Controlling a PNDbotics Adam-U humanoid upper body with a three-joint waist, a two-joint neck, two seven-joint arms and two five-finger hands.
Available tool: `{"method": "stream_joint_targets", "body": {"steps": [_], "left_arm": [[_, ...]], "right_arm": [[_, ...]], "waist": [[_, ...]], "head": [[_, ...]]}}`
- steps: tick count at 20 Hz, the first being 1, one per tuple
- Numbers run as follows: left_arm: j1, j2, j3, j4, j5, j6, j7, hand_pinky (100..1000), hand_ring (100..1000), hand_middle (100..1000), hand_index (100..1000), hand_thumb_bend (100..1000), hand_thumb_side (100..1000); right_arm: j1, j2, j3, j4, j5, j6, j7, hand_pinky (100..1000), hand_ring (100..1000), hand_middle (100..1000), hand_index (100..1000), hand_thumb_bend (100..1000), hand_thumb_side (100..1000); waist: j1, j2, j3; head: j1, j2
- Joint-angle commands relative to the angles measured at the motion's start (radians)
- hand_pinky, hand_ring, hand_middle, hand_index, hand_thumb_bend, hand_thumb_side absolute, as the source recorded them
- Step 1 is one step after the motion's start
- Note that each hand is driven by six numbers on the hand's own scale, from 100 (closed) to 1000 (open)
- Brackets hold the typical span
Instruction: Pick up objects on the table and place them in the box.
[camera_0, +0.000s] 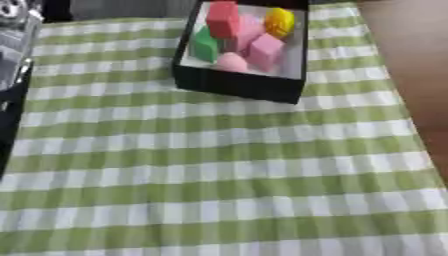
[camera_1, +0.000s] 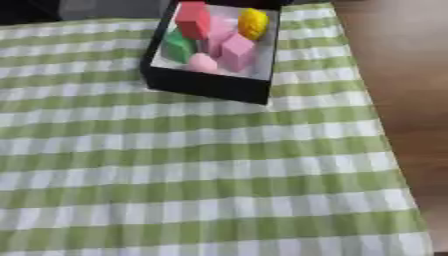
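The near part of the table (camera_0: 219, 200), covered in a green-and-white checked cloth (camera_1: 192, 180), carries nothing that can be made out: no loose objects lie on it from the near edge up to the middle. Of the robot hands, only a metal part shows, at the top left corner of the left eye view, so whether their fingers are wide, narrow or holding something cannot be told, nor which hand is nearer the work. Toward the far edge, slightly right of centre, stands the black box (camera_0: 236, 85), turned a little askew to the cloth's stripes. Inside it lie a red block (camera_0: 222, 19), a yellow ball (camera_0: 280, 22), a green piece (camera_0: 205, 46), two pink blocks (camera_0: 265, 50) and a pale pink rounded piece (camera_0: 232, 62), crowded together and touching. By the look of it, the task is close to finished. The box's far rim is cut off by the top of the picture, and dark shapes at the far left corner are too unclear to name.
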Motion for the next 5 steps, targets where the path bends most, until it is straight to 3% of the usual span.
{"method": "stream_joint_targets", "body": {"steps": [1, 5], "left_arm": [[0.086, 0.064, 0.064, -0.125, 0.105, 0.028, 0.060, 843, 809, 801, 906, 100, 664], [0.251, 0.066, 0.126, -0.214, 0.148, 0.037, 0.128, 842, 803, 800, 902, 100, 660]], "right_arm": [[-0.002, -0.033, -0.016, -0.018, 0.013, -0.004, -0.008, 1000, 673, 559, 748, 100, 535], [0.012, -0.028, -0.022, -0.018, 0.025, -0.017, -0.012, 1000, 683, 567, 756, 100, 538]], "waist": [[-0.022, -0.044, 0.009], [-0.031, -0.049, 0.029]], "head": [[-0.011, 0.006], [-0.018, 0.000]]}}
